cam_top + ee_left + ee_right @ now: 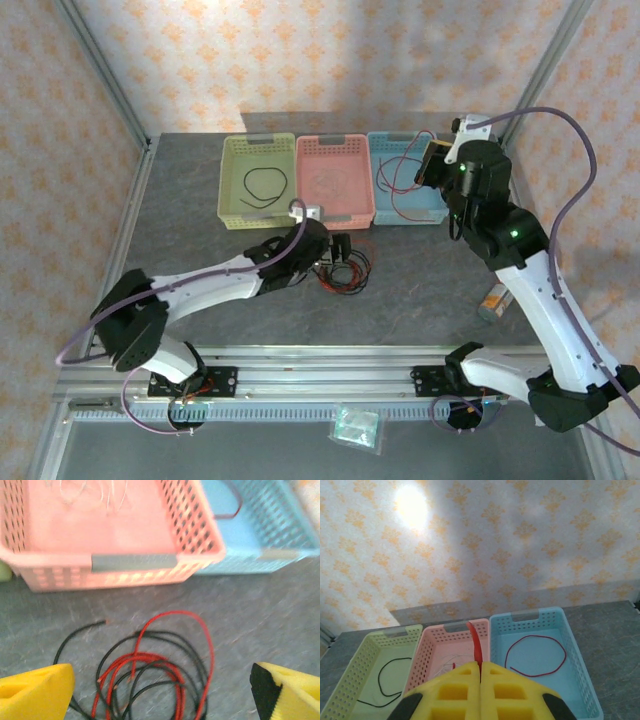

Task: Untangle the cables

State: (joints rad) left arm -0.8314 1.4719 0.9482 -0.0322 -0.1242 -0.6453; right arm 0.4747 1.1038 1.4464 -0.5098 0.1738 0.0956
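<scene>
The cables that are knotted together, a black and red tangle, lie on the grey table just in front of the pink basket, close to its near wall but apart from it. The left gripper hangs right over this tangle with its yellow fingers spread wide to either side and nothing between them; from above, the left wrist hides the tangle's left edge. A small bottle lies on the table well to the right of the pink basket and nearer than it. Inside the pink basket are a few pale wires. Touching its left side is a green basket holding one black loop; touching its right side is a blue basket with a dark red loop on its floor. The right gripper is raised above the blue basket, fingers pressed together on a red strand that rises from between them; whether this strand belongs to the dark red loop cannot be told. The right arm covers the blue basket's right end from above. Beyond the pink basket stands a patterned wall.
</scene>
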